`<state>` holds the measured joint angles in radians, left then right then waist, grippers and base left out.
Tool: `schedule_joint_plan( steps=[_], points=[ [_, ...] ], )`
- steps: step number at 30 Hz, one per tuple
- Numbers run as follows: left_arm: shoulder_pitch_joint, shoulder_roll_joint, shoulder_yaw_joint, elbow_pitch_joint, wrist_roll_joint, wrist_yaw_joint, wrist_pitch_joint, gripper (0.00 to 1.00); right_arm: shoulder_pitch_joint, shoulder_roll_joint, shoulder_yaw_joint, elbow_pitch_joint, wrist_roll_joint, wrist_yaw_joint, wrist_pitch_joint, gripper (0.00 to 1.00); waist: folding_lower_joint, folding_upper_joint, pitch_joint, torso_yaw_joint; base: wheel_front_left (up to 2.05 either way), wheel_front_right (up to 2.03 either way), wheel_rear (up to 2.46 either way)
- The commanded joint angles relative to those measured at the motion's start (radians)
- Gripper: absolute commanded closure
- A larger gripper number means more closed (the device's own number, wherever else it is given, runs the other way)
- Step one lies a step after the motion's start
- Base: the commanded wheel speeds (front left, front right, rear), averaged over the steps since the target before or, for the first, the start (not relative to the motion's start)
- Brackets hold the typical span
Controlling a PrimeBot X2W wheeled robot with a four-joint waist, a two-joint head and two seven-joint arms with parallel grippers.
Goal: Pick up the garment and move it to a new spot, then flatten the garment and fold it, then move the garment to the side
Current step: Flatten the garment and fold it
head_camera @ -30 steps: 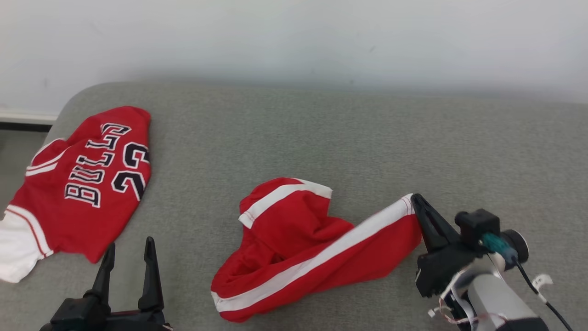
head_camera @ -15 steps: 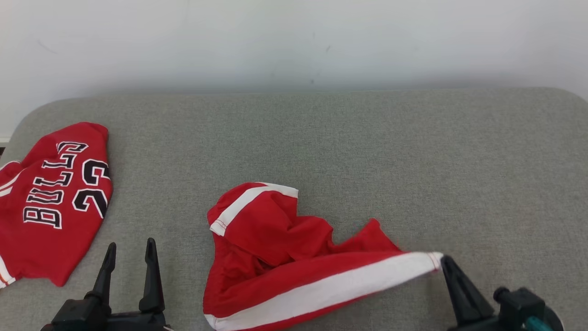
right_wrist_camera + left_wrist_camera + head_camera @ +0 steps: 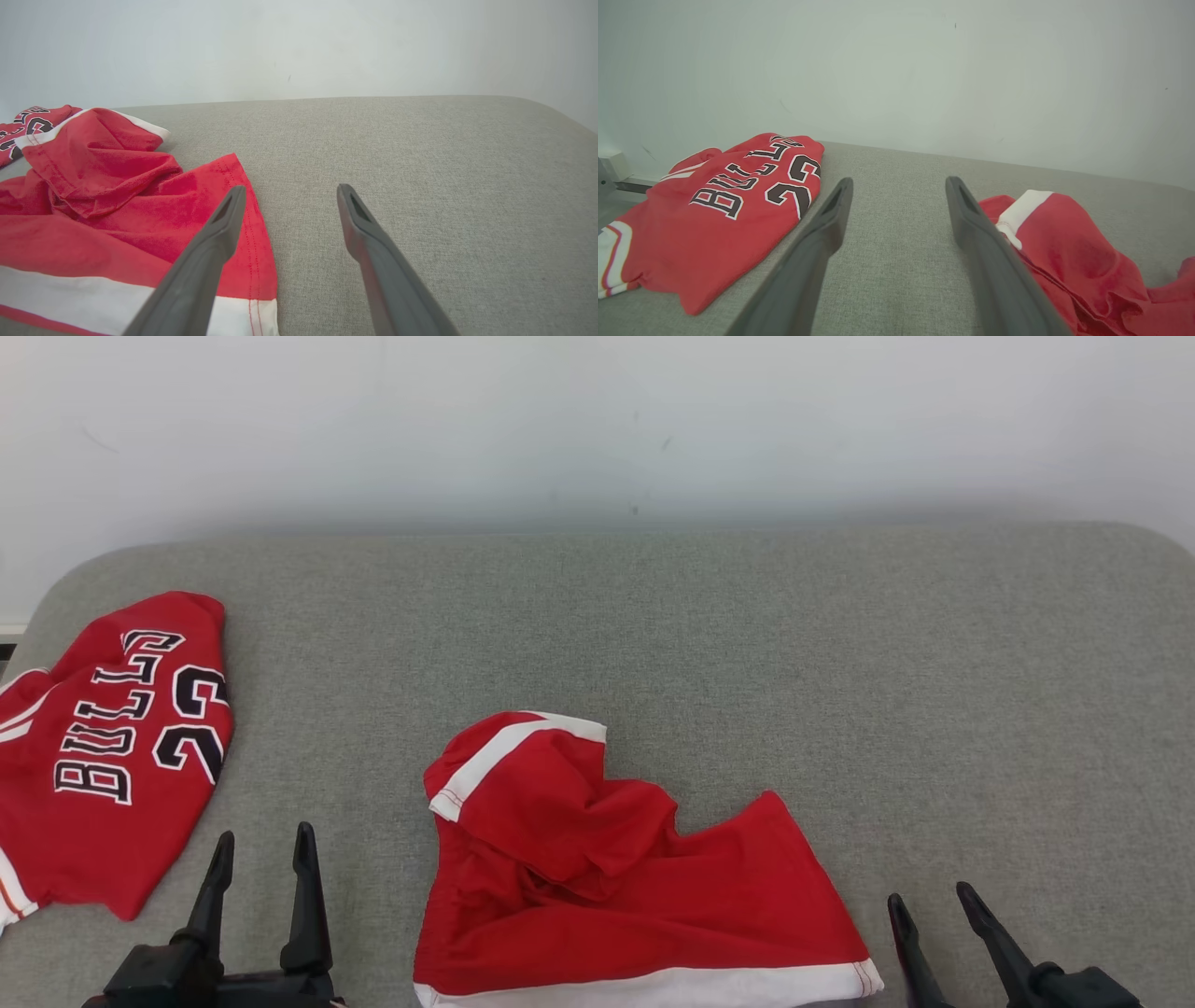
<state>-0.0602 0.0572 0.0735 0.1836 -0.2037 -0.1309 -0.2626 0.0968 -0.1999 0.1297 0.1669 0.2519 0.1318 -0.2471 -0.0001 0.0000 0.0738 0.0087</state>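
The right gripper had released the shorts, which now lay crumpled at the surface's near edge, its jaws apart beside their hem, while the left gripper stayed idle, jaws apart.

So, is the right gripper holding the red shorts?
No, the right gripper is open, with bare grey cushion between its fingers; the red shorts lie beside it.

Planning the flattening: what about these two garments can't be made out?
- Red shorts: head view, near hem partly cut off by the bottom edge; bunched folds hide the layers beneath.
- Jersey: head view, left part cut off by the left edge.
- Right wrist view: a finger of the right tool covers part of the shorts.
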Motion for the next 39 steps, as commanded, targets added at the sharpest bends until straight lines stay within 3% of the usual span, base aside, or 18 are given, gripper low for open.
schedule_joint_plan(
  steps=[1,6,14,21,32,33,34,35,39],
  points=[
    [0.012,0.007,0.001,0.001,0.003,0.001,-0.003,0.00,-0.011,-0.005,0.015,-0.013,-0.011,-0.002,-0.006,0.00,0.0001,0.0000,-0.007,0.005,0.00,0.00,0.00],
    [0.009,0.007,-0.007,0.004,0.006,0.001,-0.003,0.00,-0.059,-0.010,0.068,-0.018,-0.016,-0.002,0.005,0.00,0.0001,0.0000,-0.019,0.023,0.00,0.00,0.00],
    [0.013,0.005,-0.024,0.011,0.001,0.001,-0.003,0.00,-0.238,0.000,0.249,0.064,-0.028,-0.002,0.047,0.00,0.0001,0.0000,-0.033,0.078,0.00,0.00,0.00],
    [-0.009,0.006,-0.041,0.020,-0.011,0.001,-0.003,0.00,-0.421,0.030,0.373,0.245,-0.031,-0.002,0.061,0.00,0.0001,0.0000,-0.020,0.141,0.00,0.00,0.00],
    [-0.041,-0.002,-0.065,0.025,-0.028,0.001,-0.003,0.00,-0.654,0.082,0.467,0.602,0.019,-0.002,0.058,0.00,0.0001,0.0000,0.038,0.221,0.00,0.00,0.00],
    [-0.044,-0.003,-0.067,0.025,-0.029,0.001,-0.003,0.00,-0.665,0.088,0.478,0.628,0.032,-0.002,0.053,0.22,0.0001,0.0000,0.041,0.225,0.00,0.00,0.00],
    [-0.046,-0.003,-0.068,0.026,-0.030,0.001,-0.003,0.00,-0.677,0.094,0.488,0.653,0.044,-0.002,0.049,0.78,0.0001,0.0000,0.045,0.229,0.00,0.00,0.00],
    [-0.048,-0.004,-0.069,0.027,-0.031,0.001,-0.003,0.00,-0.688,0.098,0.498,0.675,0.052,-0.002,0.046,1.00,0.0001,0.0000,0.047,0.232,0.00,0.00,0.00],
    [-0.050,-0.005,-0.062,0.025,-0.031,0.001,-0.003,0.00,-0.743,0.094,0.494,0.719,0.091,-0.002,0.004,1.00,0.0001,0.0000,0.053,0.232,0.00,0.00,0.00]
  ],
)
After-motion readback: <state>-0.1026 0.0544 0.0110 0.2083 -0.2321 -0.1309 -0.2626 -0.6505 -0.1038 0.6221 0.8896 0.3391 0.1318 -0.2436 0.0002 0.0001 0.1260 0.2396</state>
